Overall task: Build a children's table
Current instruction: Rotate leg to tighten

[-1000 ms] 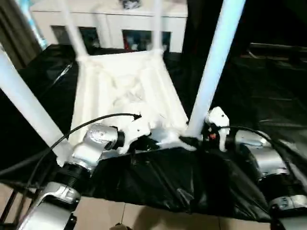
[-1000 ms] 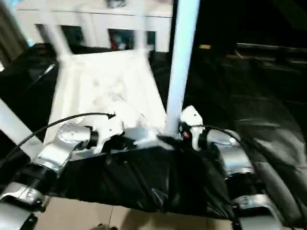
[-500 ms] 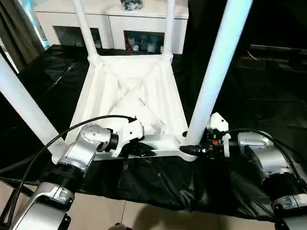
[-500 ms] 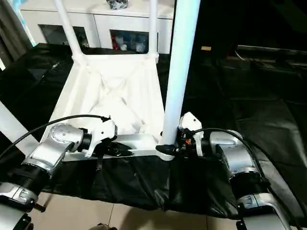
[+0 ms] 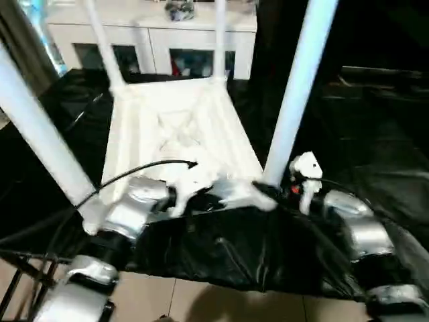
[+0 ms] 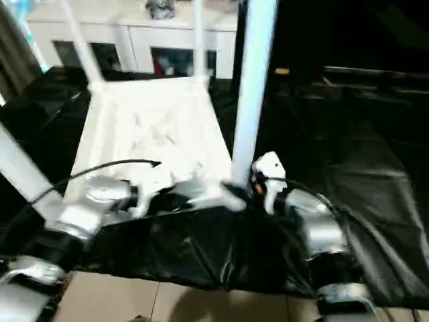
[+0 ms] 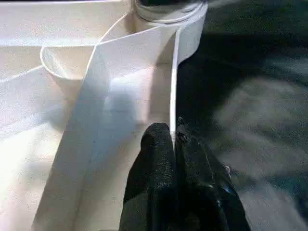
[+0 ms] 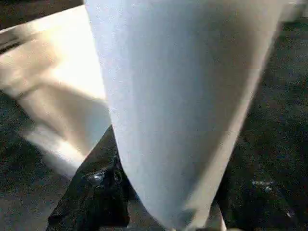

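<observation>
On the black sheet (image 5: 221, 255) lies the upside-down tabletop (image 5: 177, 137). Left gripper (image 7: 173, 137) pinches its near edge. Right gripper (image 8: 163, 211) squeezes the near right leg (image 5: 295, 87).

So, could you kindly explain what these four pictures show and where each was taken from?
The two wide pictures come from cameras on a humanoid robot's head, looking down over its silver arms. An upside-down white tabletop lies on a black sheet, with legs standing up from its corners. The other two come from wrist cameras. The left claw pinches the tabletop's near rim. The right claw grips the near right leg at its base. A white cabinet stands behind.
</observation>
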